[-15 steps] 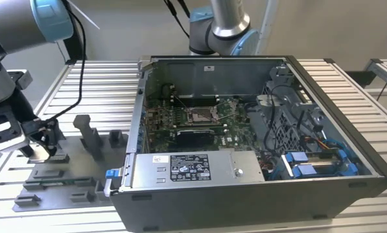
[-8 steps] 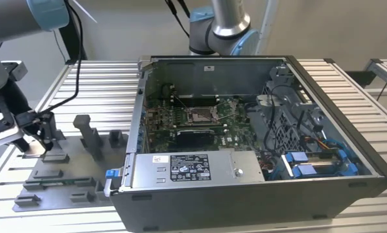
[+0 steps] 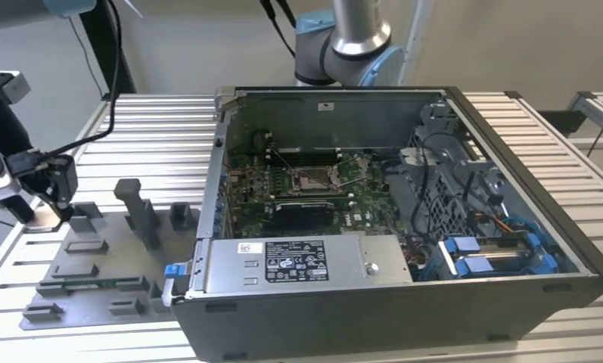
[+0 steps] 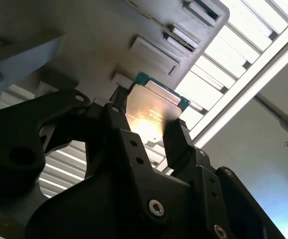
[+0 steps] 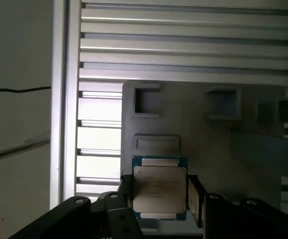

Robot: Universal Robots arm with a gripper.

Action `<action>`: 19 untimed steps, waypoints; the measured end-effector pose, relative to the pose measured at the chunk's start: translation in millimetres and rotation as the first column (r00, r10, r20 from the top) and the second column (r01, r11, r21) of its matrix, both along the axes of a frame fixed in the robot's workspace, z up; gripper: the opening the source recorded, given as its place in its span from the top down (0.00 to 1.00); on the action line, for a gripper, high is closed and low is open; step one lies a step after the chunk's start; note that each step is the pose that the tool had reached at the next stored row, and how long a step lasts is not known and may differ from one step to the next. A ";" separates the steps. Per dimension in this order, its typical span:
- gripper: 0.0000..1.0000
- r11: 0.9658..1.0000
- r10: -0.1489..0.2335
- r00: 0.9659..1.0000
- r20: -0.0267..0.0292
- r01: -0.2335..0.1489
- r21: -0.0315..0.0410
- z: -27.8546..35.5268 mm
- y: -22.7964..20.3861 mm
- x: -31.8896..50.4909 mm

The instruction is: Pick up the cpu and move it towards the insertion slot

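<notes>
**Cpu in the jaws, slot far away**

The gripper has its jaws pressed on two opposite sides of the cpu, and they seem to be pinching it. The cpu lies flat between them, shiny side up in the first wrist view. It is over one corner of the grey fixture plate. It does not touch the plate but hangs well above it.

To do this step well, I think the hold should be firm but soft. The jaws only have thin edges to hold, so the cpu should stay flat. A tilt could let it slip out.

A bit farther off, in the exterior view, grey posts stand up from the plate. They are between the gripper and the computer case. The case wall is tall too, so a low, straight path looks blocked. Going high looks safer to me.

Farthest off is the insertion slot. It lies deep inside the case, well apart from the gripper. The case is open on top, so there is room from above. Wires sit toward the exterior view's right of the slot, away from this path.
</notes>
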State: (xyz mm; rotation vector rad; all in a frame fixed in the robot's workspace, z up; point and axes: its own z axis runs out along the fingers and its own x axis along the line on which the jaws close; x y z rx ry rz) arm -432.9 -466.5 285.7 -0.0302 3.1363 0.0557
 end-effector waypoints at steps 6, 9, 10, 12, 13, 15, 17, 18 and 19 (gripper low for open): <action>1.00 1.000 0.000 1.000 0.000 0.000 0.000 12.9 0.0 0.0; 1.00 1.000 0.000 1.000 0.000 0.000 0.000 18.9 0.0 0.0; 1.00 1.000 0.000 1.000 0.000 0.000 0.000 21.0 0.0 0.0; 1.00 1.000 0.000 1.000 0.000 0.000 0.000 25.2 0.0 0.0; 1.00 1.000 0.000 1.000 0.000 0.000 0.000 27.4 0.0 0.0; 1.00 1.000 0.000 1.000 0.000 0.000 0.000 31.9 0.0 0.0; 1.00 1.000 0.000 1.000 0.000 0.000 0.000 36.4 0.0 0.0; 1.00 1.000 0.000 1.000 0.000 0.000 0.000 38.8 0.0 0.0; 1.00 1.000 0.000 1.000 0.000 0.000 0.000 41.0 0.0 0.0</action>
